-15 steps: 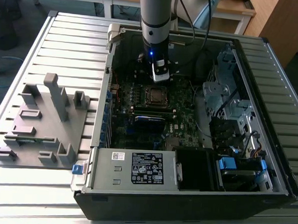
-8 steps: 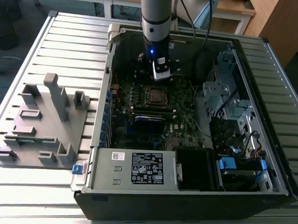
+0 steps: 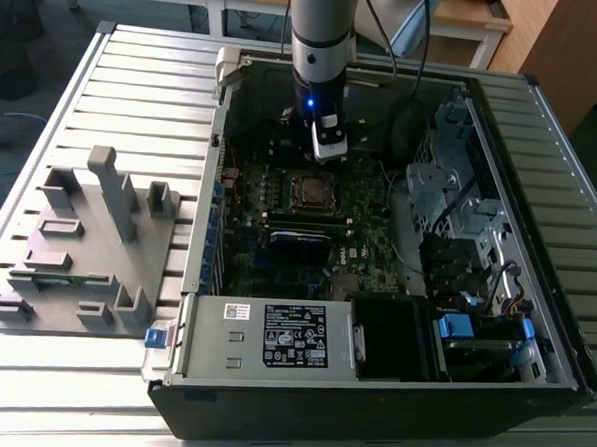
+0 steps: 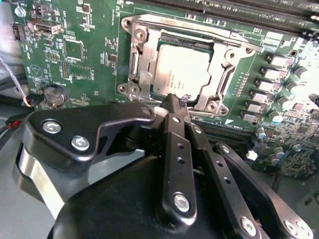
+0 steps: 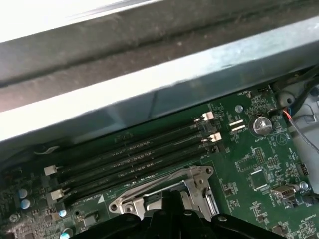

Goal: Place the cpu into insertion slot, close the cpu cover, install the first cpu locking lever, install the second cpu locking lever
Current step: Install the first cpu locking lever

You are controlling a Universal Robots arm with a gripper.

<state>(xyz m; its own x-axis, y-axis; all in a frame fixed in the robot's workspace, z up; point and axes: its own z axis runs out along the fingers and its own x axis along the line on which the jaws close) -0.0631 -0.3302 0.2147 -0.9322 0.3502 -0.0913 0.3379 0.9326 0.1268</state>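
While the gripper (image 4: 175, 102) hangs over the open computer case (image 3: 533, 326), its black fingers (image 4: 172, 139) pressed together on nothing, the cpu (image 4: 182, 74) lies seated in the insertion slot (image 4: 137, 69) just above the fingertips in the second wrist view, near that frame's upper centre, framed by the silvery cpu cover (image 4: 219, 37)

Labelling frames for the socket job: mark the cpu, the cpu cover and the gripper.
cpu (image 4: 182, 72): second wrist view, middle of its silver-grey top.
cpu cover (image 4: 141, 62): second wrist view, side bar of the metal frame.
gripper (image 4: 175, 102): second wrist view, fingertips meeting at the socket's edge.
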